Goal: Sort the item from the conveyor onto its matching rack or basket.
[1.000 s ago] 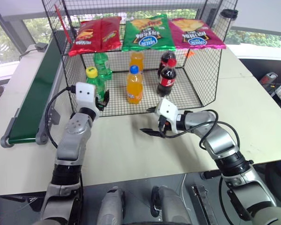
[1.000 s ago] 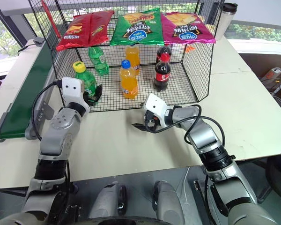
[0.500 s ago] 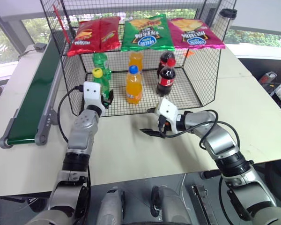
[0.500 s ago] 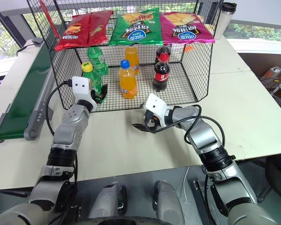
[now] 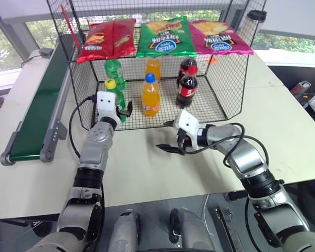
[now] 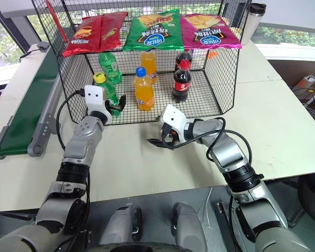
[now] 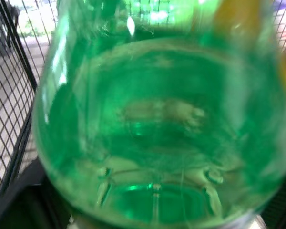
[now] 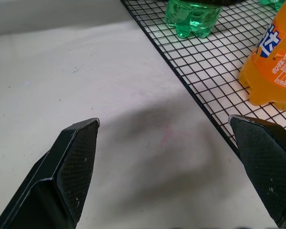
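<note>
The clear green plastic soda bottle with a yellow cap (image 6: 106, 89) looks glossy and glints. The large black wire-mesh cage (image 5: 220, 89) is thin coated metal. The pale tabletop (image 5: 147, 168) is smooth and matt. The right tool's (image 8: 171, 176) black fingers (image 8: 74, 164) carry finely textured matt pads.

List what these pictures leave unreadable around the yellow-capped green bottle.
- Green bottle, head views: its base is hidden behind the left gripper.
- Left wrist view: blurred green plastic, fingers visible only at the lower corners.
- Rear green bottle: its cap is hidden under the red chip bag.
</note>
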`<state>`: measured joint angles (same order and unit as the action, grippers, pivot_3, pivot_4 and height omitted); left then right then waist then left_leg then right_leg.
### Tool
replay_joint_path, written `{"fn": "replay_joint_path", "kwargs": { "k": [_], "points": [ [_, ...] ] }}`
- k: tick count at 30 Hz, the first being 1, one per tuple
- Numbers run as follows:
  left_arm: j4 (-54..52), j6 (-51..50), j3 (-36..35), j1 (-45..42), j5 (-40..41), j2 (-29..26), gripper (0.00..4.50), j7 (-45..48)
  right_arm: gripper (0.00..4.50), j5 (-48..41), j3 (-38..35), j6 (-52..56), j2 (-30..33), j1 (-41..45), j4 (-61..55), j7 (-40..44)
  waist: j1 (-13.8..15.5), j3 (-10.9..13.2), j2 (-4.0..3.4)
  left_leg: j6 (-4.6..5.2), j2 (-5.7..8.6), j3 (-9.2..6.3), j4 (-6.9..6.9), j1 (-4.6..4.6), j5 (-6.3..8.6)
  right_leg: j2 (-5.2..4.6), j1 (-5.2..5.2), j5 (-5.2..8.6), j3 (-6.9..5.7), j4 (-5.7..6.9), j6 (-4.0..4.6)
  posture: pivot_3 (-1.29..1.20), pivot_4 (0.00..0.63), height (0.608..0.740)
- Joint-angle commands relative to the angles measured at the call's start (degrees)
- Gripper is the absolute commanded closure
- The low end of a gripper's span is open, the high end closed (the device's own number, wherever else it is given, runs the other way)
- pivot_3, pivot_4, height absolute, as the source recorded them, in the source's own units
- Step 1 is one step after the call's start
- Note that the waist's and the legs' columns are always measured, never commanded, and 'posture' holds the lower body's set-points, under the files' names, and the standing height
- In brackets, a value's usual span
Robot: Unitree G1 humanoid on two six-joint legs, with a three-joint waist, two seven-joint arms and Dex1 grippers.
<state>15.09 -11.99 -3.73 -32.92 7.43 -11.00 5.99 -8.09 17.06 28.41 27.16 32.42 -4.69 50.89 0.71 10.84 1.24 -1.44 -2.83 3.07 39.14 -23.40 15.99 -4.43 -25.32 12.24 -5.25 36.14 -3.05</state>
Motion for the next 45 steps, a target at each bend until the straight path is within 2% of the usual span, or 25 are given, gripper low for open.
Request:
{"fn": "replay_joint_path", "kwargs": {
  "k": [1,18,27,34,45],
  "points": [
    [-6.0,-0.6,-0.8,0.8,-0.4,-0.5,0.08,-0.2,0.00,-0.7,-0.8,-0.4,-0.3,0.5,-3.0,0.0,0.0,0.0,0.00,0.00,0.00,0.00,0.00,0.00,0.00,0.00,0.00,0.00,0.00,0.00,0.00,0.00,0.150,0.740],
    [-30.0,-12.2,-2.8,10.8,0.1,-2.3,0.08,-2.5,0.00,-0.9,-0.7,-1.1,-0.6,0.1,-2.7,0.7,-0.1,0.0,0.00,0.00,-0.01,-0.03,0.01,0.02,0.00,0.00,0.01,0.00,0.01,0.02,0.00,0.00,0.150,0.740],
    [-44.1,-20.5,-2.7,21.3,3.3,-3.8,0.08,0.7,0.00,-1.7,-1.0,0.0,-0.6,-0.2,-3.6,0.9,0.0,0.0,0.00,0.00,-0.01,-0.04,0.01,0.03,0.00,0.00,0.01,0.01,0.01,0.03,0.01,0.00,0.150,0.740],
    [-55.5,-26.0,-2.7,32.8,6.4,-3.4,0.08,1.5,0.00,-2.3,-1.3,0.0,-0.6,-0.1,-3.9,1.0,-0.1,0.0,0.00,0.00,-0.01,-0.05,0.00,0.03,0.00,-0.01,0.01,0.02,0.03,0.01,0.02,0.00,0.150,0.740],
    [-60.6,-29.7,-5.8,41.4,9.2,-2.6,0.08,1.0,0.00,-6.0,-2.7,0.7,0.1,-1.5,-5.7,3.3,0.0,0.0,-0.01,0.00,-0.01,-0.08,0.02,0.05,0.00,0.00,0.01,0.03,0.03,0.03,0.05,0.00,0.150,0.740]
  ]
}}
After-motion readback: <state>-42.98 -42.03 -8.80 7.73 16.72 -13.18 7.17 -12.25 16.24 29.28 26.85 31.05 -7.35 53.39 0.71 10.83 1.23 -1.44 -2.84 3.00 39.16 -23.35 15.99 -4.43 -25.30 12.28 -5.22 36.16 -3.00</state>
